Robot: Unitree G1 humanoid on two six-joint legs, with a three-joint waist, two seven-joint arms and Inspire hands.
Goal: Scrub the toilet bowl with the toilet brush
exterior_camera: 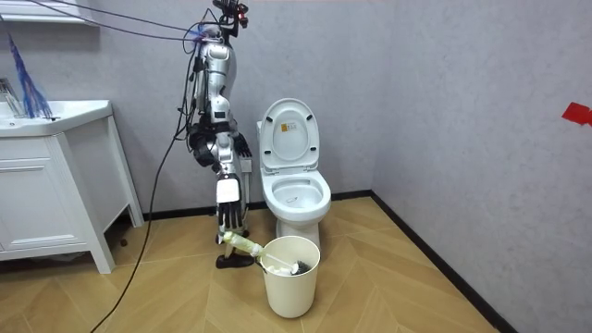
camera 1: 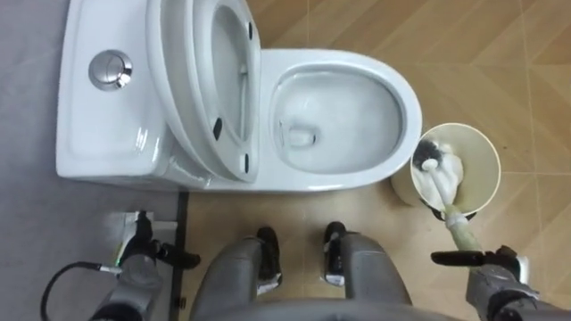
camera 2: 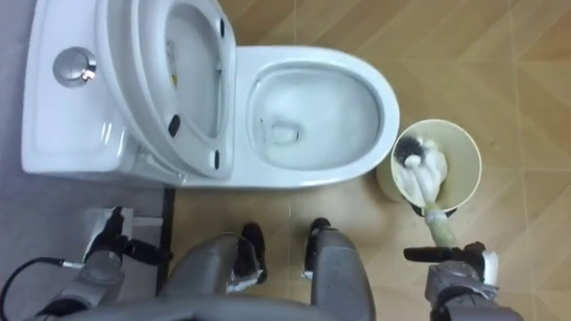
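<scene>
I stand beside a white toilet (camera 1: 406, 89) whose seat and lid (camera 1: 192, 80) are raised; its bowl lies straight before me. To the right of the bowl stands a cream bucket (camera 1: 492, 165). The toilet brush (camera 1: 439, 171), white with a dark tip, has its head down inside the bucket, and its pale handle slants to the lower right. My right hand (camera 1: 496, 278) is open beside that handle, one dark finger sticking out leftward. My left hand (camera 1: 141, 254) hangs idle at the lower left, its fingers relaxed. In the room view the bucket (exterior_camera: 292, 277) stands on the floor in front of the toilet (exterior_camera: 296, 190).
The cistern with its round chrome flush button (camera 1: 111, 69) lies to my left, against the grey wall. A white vanity cabinet (exterior_camera: 51, 185) stands at the room view's left. Wooden floor stretches beyond the bucket.
</scene>
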